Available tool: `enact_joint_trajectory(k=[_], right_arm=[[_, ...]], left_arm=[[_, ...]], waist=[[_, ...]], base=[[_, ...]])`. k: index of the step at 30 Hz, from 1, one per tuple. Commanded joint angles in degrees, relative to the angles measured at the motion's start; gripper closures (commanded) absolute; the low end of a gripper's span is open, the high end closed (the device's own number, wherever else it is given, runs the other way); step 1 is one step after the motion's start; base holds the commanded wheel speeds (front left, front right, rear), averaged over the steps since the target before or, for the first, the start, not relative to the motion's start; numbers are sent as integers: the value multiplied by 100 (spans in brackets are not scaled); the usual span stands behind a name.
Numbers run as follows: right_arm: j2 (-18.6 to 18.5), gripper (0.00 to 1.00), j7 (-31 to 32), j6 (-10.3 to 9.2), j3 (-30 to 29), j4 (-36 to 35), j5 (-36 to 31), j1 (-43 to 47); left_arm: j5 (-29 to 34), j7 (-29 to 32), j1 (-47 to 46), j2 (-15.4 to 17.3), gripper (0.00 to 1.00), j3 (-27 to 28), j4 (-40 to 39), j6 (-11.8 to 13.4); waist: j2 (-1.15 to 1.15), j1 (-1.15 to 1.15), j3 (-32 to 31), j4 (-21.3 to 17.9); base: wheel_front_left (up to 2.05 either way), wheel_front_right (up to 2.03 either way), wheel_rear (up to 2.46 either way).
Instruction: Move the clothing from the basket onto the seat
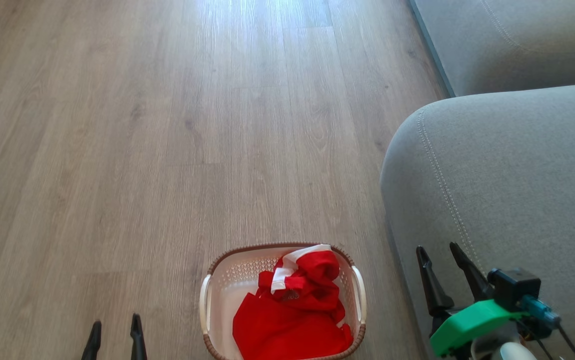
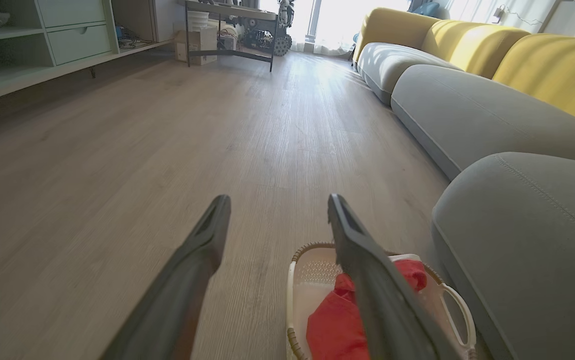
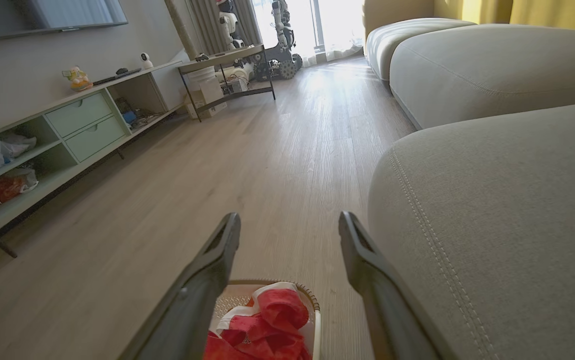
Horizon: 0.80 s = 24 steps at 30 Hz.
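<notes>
Red clothing with white trim lies piled in the white perforated basket, which stands on the wood floor at the bottom middle of the head view. The grey sofa seat rises just right of the basket. My left gripper is open, low and left of the basket, holding nothing. My right gripper is open too, hanging over the seat's front edge, right of the basket. The left wrist view shows the basket and clothing under the open fingers; the right wrist view shows the clothing and the seat.
Bare wood floor stretches ahead and left. A second grey sofa section lies farther back with yellow backrests. A low shelf unit with drawers lines the left wall, and a dark-framed table stands beyond.
</notes>
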Motion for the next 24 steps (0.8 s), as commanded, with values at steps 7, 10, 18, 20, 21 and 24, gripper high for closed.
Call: enact_joint_trajectory(k=[7, 10, 18, 20, 21, 24], right_arm=[[111, 0, -80, -1, -6, -109, -710, -85], [150, 0, -84, -1, -45, -95, -967, -78], [156, 0, -84, -1, -76, -74, -1010, -90], [156, 0, -84, -1, -75, -73, -1009, -93], [156, 0, -84, -1, -74, -74, -1010, -95], [156, 0, -84, -1, -75, -79, -1016, -96]], left_arm=[[539, -187, -43, 70, 0, 126, -72, 50], [733, -238, -30, 72, 0, 122, -63, 65], [749, -245, -44, 72, 0, 135, -79, 85], [745, -245, -41, 72, 0, 131, -84, 89], [742, -245, -41, 72, 0, 129, -86, 91], [735, -245, -39, 72, 0, 123, -93, 101]], waist=[[0, 0, 5, -4], [0, 0, 5, -1], [0, 0, 23, 7], [0, 0, 31, 8], [0, 0, 35, 9], [0, 0, 46, 12]], base=[[0, 0, 0], [0, 0, 0], [0, 0, 0], [0, 0, 0], [0, 0, 0], [0, 0, 0]])
